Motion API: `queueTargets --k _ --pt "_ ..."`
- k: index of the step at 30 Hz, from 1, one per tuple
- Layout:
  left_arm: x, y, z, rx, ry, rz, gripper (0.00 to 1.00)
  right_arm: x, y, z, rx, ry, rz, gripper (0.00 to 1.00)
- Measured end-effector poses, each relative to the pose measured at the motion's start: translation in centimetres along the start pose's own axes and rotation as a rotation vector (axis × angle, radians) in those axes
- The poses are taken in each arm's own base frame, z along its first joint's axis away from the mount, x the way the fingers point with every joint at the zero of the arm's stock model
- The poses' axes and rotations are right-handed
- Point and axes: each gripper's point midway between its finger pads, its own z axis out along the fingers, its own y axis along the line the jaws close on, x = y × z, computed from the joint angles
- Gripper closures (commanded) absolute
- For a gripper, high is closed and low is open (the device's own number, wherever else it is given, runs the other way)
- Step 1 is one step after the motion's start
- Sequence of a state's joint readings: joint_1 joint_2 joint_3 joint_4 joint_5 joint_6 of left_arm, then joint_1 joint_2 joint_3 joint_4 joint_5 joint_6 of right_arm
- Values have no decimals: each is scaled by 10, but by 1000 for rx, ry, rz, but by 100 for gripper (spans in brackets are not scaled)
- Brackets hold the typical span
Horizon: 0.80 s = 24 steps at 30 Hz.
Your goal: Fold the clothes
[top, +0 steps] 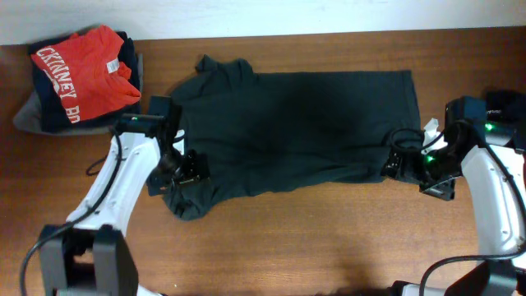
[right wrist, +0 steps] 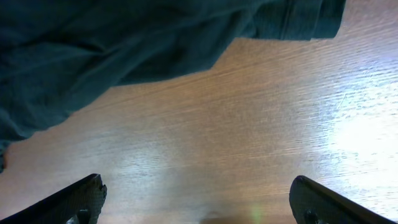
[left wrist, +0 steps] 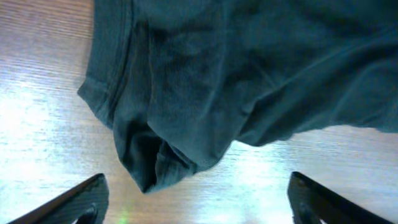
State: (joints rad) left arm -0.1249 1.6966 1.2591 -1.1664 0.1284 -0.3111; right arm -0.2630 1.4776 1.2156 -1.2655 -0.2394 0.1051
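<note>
Overhead, a dark grey-green T-shirt (top: 304, 123) lies spread across the middle of the wooden table (top: 329, 247), hem to the right and a sleeve bunched at its near left corner.

The left arm (top: 123, 177) rises from the near left edge, its white link slanting toward the shirt. Its wrist bends inward, so the left gripper (top: 187, 170) sits over the bunched sleeve. From the left wrist camera its two fingers (left wrist: 87, 199) stand wide apart with bare wood between them. The crumpled sleeve fabric lies just beyond the tips and is not pinched.

The right arm (top: 493, 189) comes up along the right edge and bends back to the left, putting the right gripper (top: 400, 164) at the shirt's near right corner. From the right wrist camera that pincer is also spread wide, with only table between its tips. The hem edge lies farther off, apart from them. Neither pincer holds anything.

At the far left corner of the table sits a pile: a red shirt with white lettering (top: 86, 70) lies on top of darker folded garments (top: 53, 111).
</note>
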Motion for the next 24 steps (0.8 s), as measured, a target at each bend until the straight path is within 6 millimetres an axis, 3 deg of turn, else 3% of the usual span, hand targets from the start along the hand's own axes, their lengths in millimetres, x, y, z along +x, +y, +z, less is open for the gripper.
queueTargets --k 17,21,24 --pt "-13 1 60 -18 110 34 28 0 1 1 -7 0 0 1" --pt "-16 0 61 -10 101 45 37 0 1 1 -8 0 0 1" --pt "-16 0 61 -9 99 48 54 0 1 1 -8 0 0 1"
